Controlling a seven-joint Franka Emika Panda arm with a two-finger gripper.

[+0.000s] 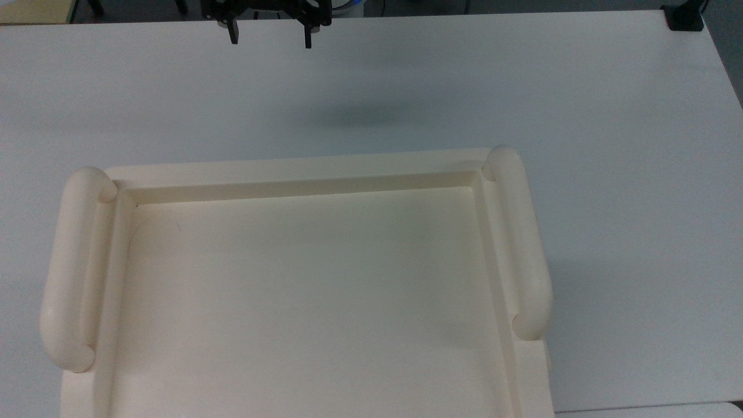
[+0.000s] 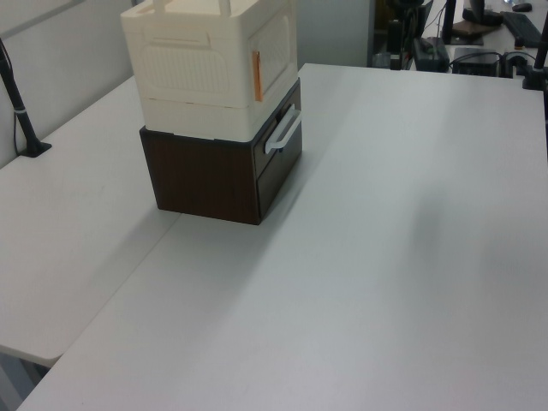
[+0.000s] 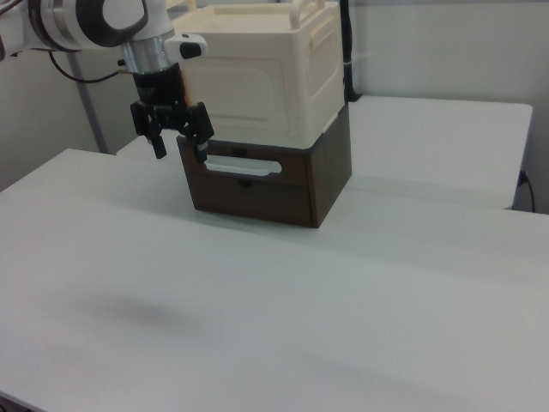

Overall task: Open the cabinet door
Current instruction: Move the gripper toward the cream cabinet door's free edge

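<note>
Your gripper (image 3: 178, 144) hangs with fingers spread apart at about 9 o'clock of the cream cabinet door (image 3: 243, 90), which sits shut atop the dark drawer unit (image 3: 266, 184), no readable labels anywhere.

Even overhead light, soft shadows, slight haze

cabinet door (image 3: 249, 94): matt cream plastic | base (image 3: 283, 193): dark wood-grain | table (image 3: 343, 300): smooth matt white

A: Cabinet (image 3: 257, 77) sits on the drawer unit (image 3: 266, 189), at table (image 3: 283, 309) twelve o'clock in the right view?

B: Yes. Gripper (image 3: 179, 148) hangs at its nine o'clock, well away from the drawer handle (image 3: 244, 166).
</note>
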